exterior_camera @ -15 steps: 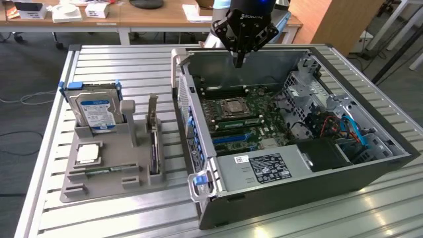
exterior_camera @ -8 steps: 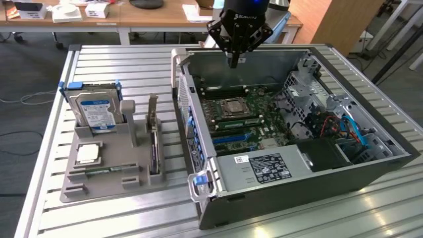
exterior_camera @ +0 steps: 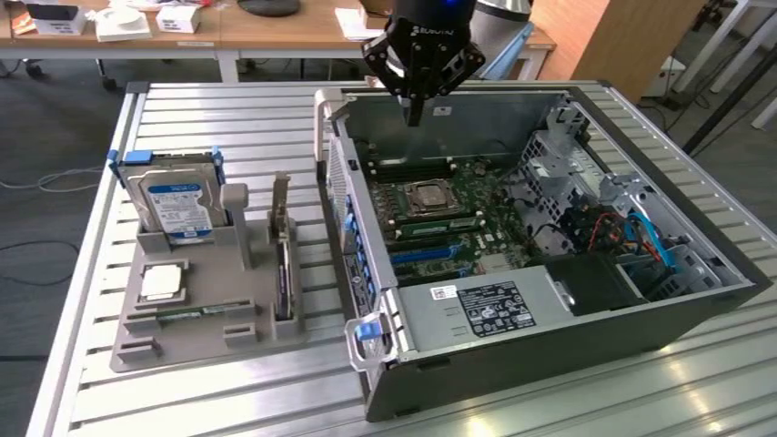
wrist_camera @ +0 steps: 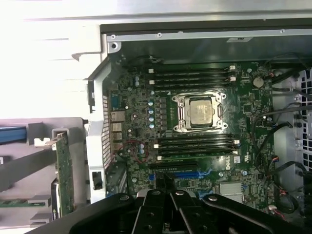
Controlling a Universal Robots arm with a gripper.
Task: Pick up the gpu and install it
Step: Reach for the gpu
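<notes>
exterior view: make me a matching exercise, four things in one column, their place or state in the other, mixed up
1 gpu
2 hard drive
3 gripper
4 processor socket

a shut, above the open computer case
b on the motherboard
c on edge in the grey holder, on the side nearest the case
d upright in the holder, blue label

Pairs: 1-c, 2-d, 3-a, 4-b

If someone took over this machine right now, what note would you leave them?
Gripper: shut, empty, hanging over the open computer case, above the motherboard.
GPU: standing on edge in the grey holder, at the exterior view's left of the case, near the hard drive.
Done: nothing that shows.
Left: GPU not yet picked up or installed.
</notes>
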